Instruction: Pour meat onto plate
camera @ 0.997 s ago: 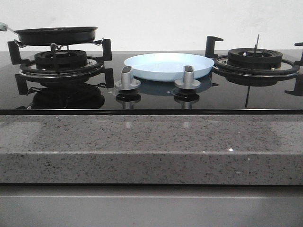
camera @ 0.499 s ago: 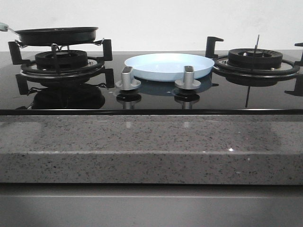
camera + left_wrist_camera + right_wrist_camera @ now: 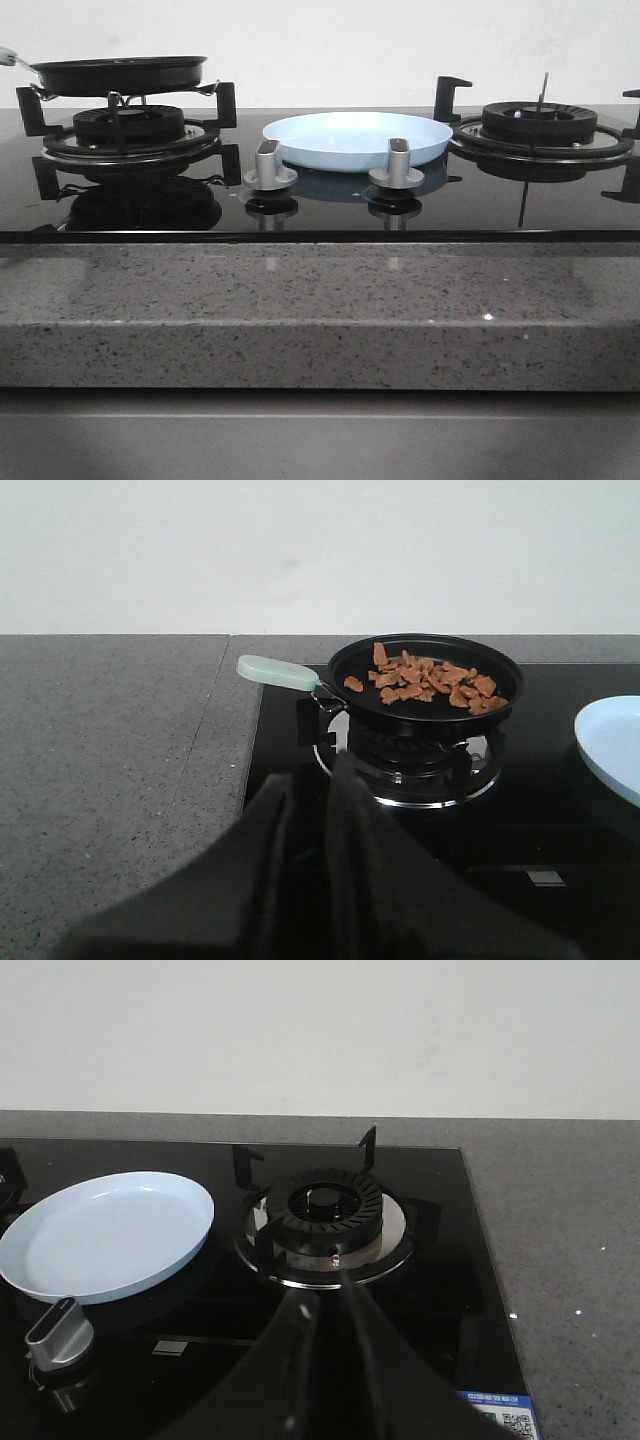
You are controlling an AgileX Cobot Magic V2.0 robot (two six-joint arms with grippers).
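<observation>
Left: frying pan on left burner, meat heaped inside, handle free. Left gripper near, fingers slightly apart. Centre: plate bare. Right gripper slightly open, still opening. Step: pre-grasp; next, part fingers further, take handle.

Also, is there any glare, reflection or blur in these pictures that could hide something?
Front view: the glossy black cooktop mirrors the knobs and grates; the frying pan is seen side-on, its contents hidden. Left wrist view: sharp, the meat is clear; the gripper is dark. Right wrist view: the plate is evenly lit.
</observation>
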